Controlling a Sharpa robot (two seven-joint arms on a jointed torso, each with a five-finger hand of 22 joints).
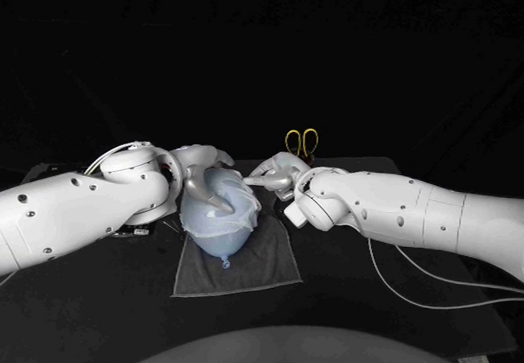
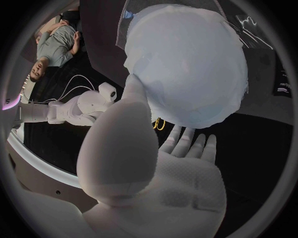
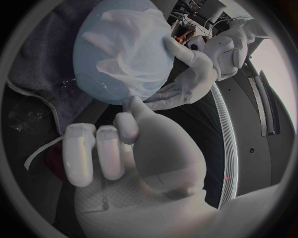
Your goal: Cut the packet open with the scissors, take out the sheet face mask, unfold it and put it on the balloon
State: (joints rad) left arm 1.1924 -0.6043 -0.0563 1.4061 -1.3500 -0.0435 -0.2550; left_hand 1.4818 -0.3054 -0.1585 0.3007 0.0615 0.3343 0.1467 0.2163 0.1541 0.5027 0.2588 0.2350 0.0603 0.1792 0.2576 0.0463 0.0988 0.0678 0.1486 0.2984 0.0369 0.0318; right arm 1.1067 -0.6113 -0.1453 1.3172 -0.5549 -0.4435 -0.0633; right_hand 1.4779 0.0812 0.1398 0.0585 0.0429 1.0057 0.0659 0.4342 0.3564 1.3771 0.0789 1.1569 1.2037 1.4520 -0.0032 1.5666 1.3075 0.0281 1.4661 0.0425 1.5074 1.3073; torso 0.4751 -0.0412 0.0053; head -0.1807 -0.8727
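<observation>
Atop the pale-blue balloon (image 1: 216, 235), the white sheet mask (image 1: 235, 198) looks flimsy: pinch edges; left hand (image 1: 202, 177) spread at eleven o'clock, right hand (image 1: 278, 173) closed at the upper right.

Head camera looks down; both wrist cameras closely share the balloon (image 1: 214, 232).
</observation>
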